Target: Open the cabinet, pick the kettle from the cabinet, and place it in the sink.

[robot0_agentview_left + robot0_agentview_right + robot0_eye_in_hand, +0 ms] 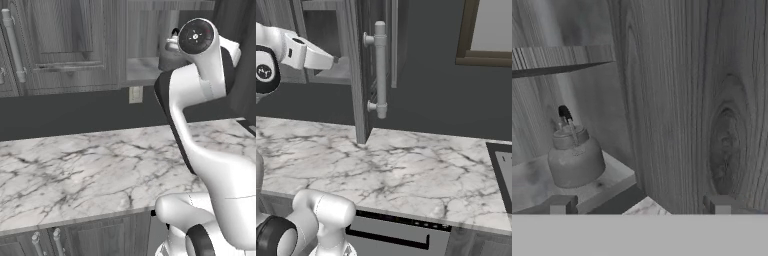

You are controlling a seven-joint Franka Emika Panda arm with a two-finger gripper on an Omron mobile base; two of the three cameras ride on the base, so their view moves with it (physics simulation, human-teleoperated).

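The cabinet (142,45) stands open, its door (358,75) swung out edge-on with the long silver bar handle (380,70) facing the room. On the pale shelf (597,187) inside sits the small grey kettle (574,157), upright, with its dark handle arched over the lid. In the left base view the kettle (166,57) peeks out from behind my arm. My gripper (639,205) is open and empty, a short way in front of the shelf's edge and to the right of the kettle, close to the door's inner face (697,100). A corner of the black sink (495,165) lies at the far right.
White marble counter (90,165) runs below the cabinets. A closed cabinet door with a bar handle (12,45) is to the left, a wall outlet (135,94) under the open compartment. A window frame (486,35) hangs above the sink side.
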